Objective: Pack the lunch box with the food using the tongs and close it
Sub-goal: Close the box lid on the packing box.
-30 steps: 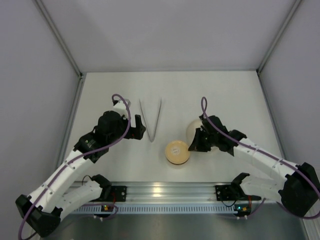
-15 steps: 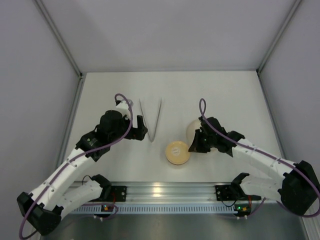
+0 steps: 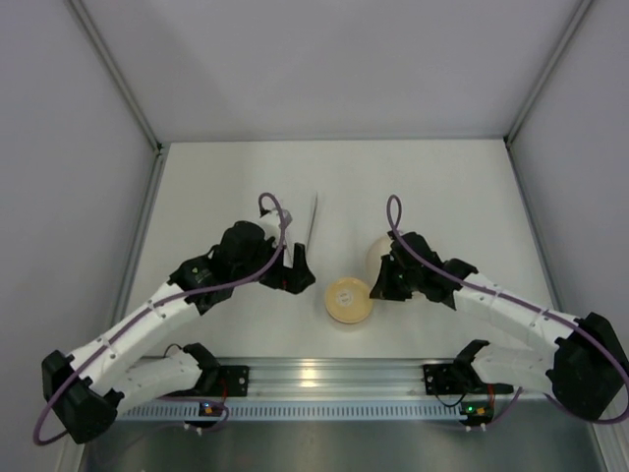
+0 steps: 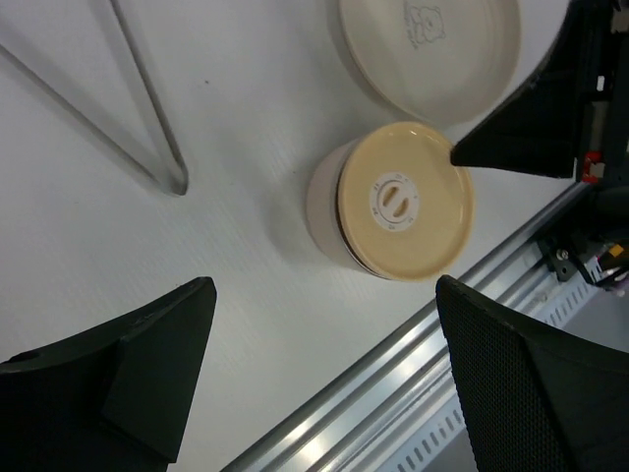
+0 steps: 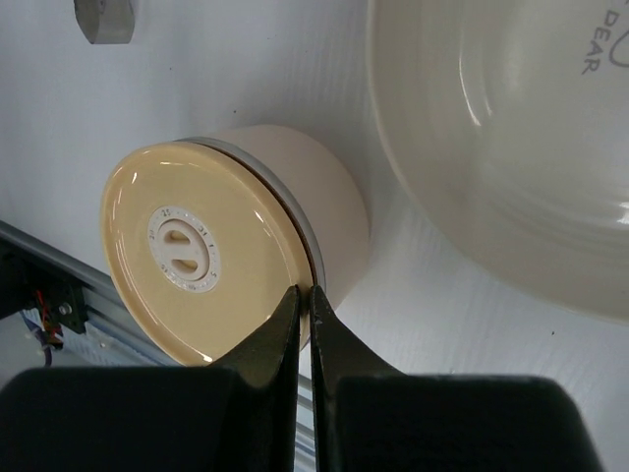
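The lunch box stands near the table's front with its tan lid on it. My right gripper is shut, its tips against the lid's rim with nothing between them. My left gripper is wide open and empty above the table, just left of the box. The tongs lie flat behind it. In the top view only one arm of the tongs shows past my left wrist. The food is out of view.
A wide cream plate sits right behind the box, looks bare where it shows, and is partly covered by my right arm in the top view. A metal rail runs along the near edge. Grey walls enclose the table.
My left arm has swung right and back over the tongs' joined end, toward the lunch box. The right gripper has stayed at the lid's rim.
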Robot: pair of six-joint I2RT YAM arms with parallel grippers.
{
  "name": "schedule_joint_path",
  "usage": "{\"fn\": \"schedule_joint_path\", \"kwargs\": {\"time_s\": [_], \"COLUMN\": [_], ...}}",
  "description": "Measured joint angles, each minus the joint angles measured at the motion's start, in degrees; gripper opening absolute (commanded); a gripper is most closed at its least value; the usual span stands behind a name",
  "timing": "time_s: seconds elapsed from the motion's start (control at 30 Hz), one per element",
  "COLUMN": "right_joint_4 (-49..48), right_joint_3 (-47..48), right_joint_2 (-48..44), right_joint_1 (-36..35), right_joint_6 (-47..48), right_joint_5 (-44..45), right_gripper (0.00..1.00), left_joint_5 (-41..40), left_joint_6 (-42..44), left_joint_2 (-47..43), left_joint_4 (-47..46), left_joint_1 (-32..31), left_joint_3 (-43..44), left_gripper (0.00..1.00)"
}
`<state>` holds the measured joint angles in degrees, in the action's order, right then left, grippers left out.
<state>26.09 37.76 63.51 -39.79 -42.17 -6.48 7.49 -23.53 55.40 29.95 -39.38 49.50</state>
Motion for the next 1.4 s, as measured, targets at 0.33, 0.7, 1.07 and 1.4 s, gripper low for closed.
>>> {"fn": "schedule_joint_path", "kwargs": {"time_s": [0.33,0.7,1.07,1.4], "right_joint_4": [-0.3,-0.3,-0.3,-0.3], "right_joint_3": [0.0,0.0,0.0,0.0], "right_joint_2": [0.9,0.8,0.8,0.8], "right_joint_1": [-0.6,-0.7,-0.7,-0.9], "right_joint_6": [0.1,0.1,0.1,0.5], "right_joint_5": [1.0,1.3,1.4,1.5], "right_gripper": [0.0,0.0,0.0,0.0], "left_joint_5": [-9.3,-18.0,-19.9,-22.4], "left_joint_6": [-6.1,-11.8,-13.2,-15.6], "left_joint_2": [7.3,12.0,18.3,21.0], "left_joint_4": [0.5,0.2,-2.8,-5.2], "left_joint_1": [-17.2,-18.9,-19.1,-19.2], "left_joint_3": [0.8,-0.9,-2.4,-2.4], "left_gripper": [0.93,0.88,0.87,0.86]}}
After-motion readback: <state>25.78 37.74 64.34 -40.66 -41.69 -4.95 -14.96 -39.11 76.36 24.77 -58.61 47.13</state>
